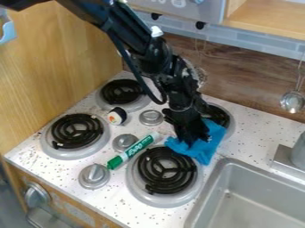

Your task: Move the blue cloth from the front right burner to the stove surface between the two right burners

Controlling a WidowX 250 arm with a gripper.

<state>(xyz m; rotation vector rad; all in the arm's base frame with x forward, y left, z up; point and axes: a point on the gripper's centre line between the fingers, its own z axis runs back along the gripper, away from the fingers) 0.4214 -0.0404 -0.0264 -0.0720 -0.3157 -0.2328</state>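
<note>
Sink [256, 205] takes up the near right corner, with its rim angling away from the camera. Just past the front right burner [156, 178] there's a blue cloth [207, 148], all crumpled, so its long axis is a bit loose (as cloth goes, lol). Roughly, it runs from near left to far right, one corner poking left toward the green marker [136, 149] and another hanging toward the front burner's back edge. Its far end reaches the rear right burner [219, 116]. The black gripper [191, 140] is pointing down right on the cloth, touching it, but I can't tell if it's wide, narrow or actually gripping. Room-wise, a strip of speckled counter [262, 133] sits between cloth and sink rim and widens toward the back right. Left side's tighter: the marker lies diagonally, green cap end toward the camera, near the middle knob [124, 141].
</note>
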